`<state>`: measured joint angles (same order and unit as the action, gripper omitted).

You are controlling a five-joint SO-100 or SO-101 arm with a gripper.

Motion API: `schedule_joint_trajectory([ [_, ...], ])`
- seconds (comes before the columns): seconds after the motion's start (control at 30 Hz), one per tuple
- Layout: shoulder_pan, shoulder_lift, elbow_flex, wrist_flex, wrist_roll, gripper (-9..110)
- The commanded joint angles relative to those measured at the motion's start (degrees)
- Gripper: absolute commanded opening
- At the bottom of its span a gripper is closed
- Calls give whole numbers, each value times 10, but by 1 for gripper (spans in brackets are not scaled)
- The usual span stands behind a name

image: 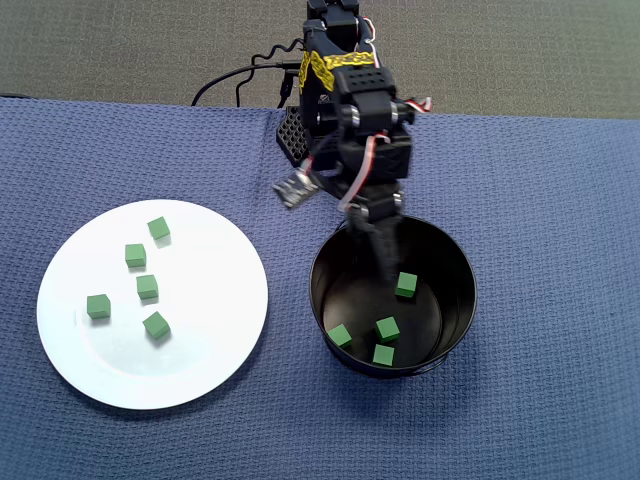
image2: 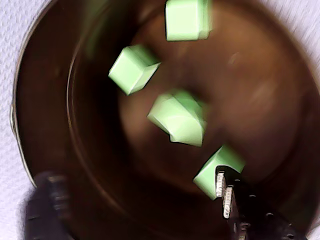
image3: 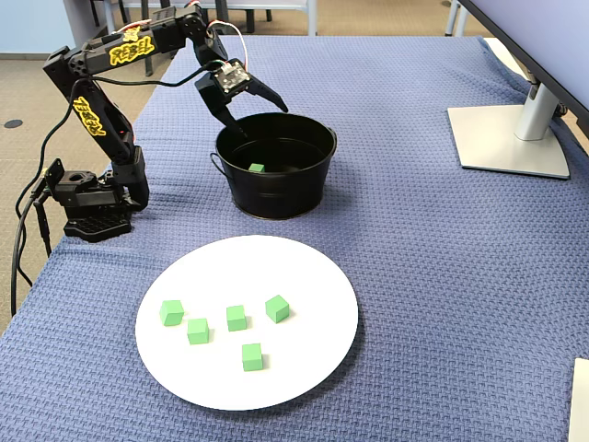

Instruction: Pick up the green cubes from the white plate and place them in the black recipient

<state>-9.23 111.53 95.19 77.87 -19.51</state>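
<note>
While you hover over the tin, here's the count, view by view.

Overhead, progress: four green cubes (image: 386,329) lie on the floor of the black recipient (image: 330,262), five sit on the white plate (image: 215,330). By my judgement you're close to halfway, with five trips left.

Overhead, plate contents: the five cubes cluster on the plate's left half in this view, all apart from one another, none at the rim.

Overhead, tool: your tool (image: 378,228) hangs over the tin's far rim, pointing down inside. Fingers too foreshortened to read from here.

Wrist, tin contents: you're looking straight down into the dark tin (image2: 45,125). Four cubes show, blurred; the middle one (image2: 177,118) lies clear of the rest, and another (image2: 217,167) sits just beside one metal fingertip (image2: 226,192).

Wrist, tool: nothing lies between the fingers; one tip low right, the other a dark blur low left, so they stand wide apart.

Fixed, tool: confirmed, jaws spread and empty above the tin's rim (image3: 241,109).

Fixed, tin: standing upright on the blue cloth of the tabletop (image3: 442,276), wire handle down; only one cube (image3: 257,168) peeks over the wall.

Fixed, plate: near the camera, well apart from the tin, five cubes waiting.

Next, as I judge it: swing back to the plate for another cube.
</note>
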Motion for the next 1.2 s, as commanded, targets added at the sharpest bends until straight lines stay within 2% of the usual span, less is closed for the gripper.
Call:
schedule_joint_trajectory([
  [0.0,117,27,-72,46,-88,25],
  [0.13,285,18,-62,13,-148,10],
  [0.2,351,4,-33,-25,-167,8],
  [0.37,440,-52,36,-104,-227,9],
  [0.47,473,-84,47,-119,-249,7],
  [0.73,526,-192,9,-157,-287,17],
  [0.93,550,-294,-65,-156,-334,17],
  [1.17,575,-328,-87,-194,-355,18],
])
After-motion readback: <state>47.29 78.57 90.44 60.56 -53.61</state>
